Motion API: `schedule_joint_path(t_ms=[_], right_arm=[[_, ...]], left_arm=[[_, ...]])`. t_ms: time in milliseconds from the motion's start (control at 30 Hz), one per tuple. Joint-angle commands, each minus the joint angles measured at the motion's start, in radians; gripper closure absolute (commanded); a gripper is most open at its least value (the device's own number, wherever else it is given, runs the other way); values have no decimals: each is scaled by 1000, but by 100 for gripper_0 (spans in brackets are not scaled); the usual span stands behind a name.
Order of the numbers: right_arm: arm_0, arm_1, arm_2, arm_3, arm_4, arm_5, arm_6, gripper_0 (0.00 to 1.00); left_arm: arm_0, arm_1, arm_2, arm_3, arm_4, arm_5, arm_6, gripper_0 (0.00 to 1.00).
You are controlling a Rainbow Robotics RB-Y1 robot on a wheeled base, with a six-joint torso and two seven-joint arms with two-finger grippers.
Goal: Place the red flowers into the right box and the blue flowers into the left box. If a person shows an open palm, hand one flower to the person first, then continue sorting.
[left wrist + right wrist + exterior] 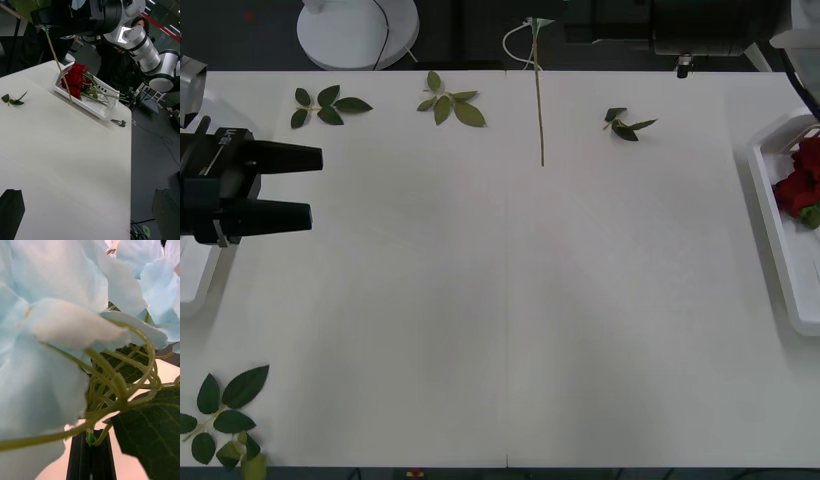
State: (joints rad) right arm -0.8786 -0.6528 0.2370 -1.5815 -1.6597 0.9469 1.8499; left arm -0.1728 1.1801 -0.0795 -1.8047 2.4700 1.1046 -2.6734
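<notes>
blue flower [56,333] stem pinched by right gripper [90,450], bloom cut off | left gripper [305,185] held spread | red flowers [75,80] seen in right box [101,108], partly cut off

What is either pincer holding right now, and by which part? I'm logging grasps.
The right pincer is shut on a blue flower, gripping its green stem just below the bloom. The left pincer is open, holding nothing.

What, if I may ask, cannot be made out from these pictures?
- Left box: front view, cut by the left edge and covered by the left gripper; contents unseen.
- Red flowers in the right box: front view, cut by the right edge; left wrist view, bunched together; no count possible.
- Blue flower: right wrist view, its petals hide the table beyond the right gripper; front view, bloom cut off at the top edge.
</notes>
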Motion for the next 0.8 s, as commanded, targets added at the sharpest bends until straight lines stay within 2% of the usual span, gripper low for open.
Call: schedule_joint_path(t_ms=[33,233,800], right_arm=[[-68,67,-19,-46,-14,-31,20,100],[-82,97,-18,-75,-14,-46,22,100],[-82,105,28,-124,-6,-48,25,100]], left_arm=[[12,3,-10,27,89,3,23,0],[-5,-50,-13,53,99,-8,43,0],[-125,-208,-149,68,162,-180,83,0]])
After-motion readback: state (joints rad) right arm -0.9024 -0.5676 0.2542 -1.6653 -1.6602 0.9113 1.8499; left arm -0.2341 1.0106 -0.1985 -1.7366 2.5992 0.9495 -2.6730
